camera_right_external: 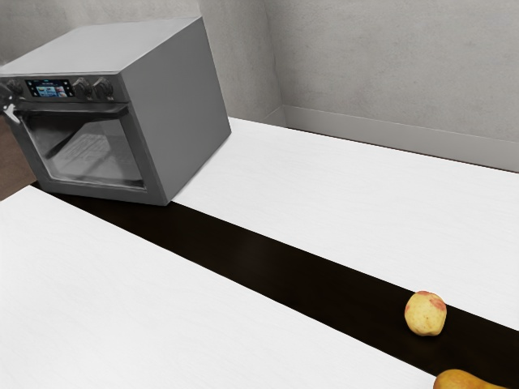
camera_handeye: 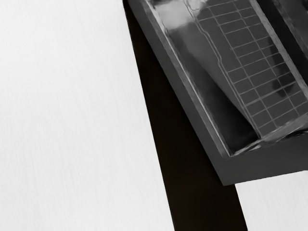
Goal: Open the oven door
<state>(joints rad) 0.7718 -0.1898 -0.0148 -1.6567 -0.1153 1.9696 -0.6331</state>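
We count one oven [camera_right_external: 178, 105] on the surface [camera_right_external: 268, 182], at the exterior view's left; its one door [camera_right_external: 101, 162] is shut, with one handle [camera_right_external: 77, 109] and three knobs [camera_right_external: 102, 88] above. One apple [camera_right_external: 426, 314] and one pear [camera_right_external: 466, 381] lie well apart from it. Our claw [camera_right_external: 10, 111] is partly in frame near the handle's far end, our hand facing the door's glass; its opening and any hold we cannot tell.

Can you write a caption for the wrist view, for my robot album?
Peeking down through the oven door's glass at the wire rack inside.
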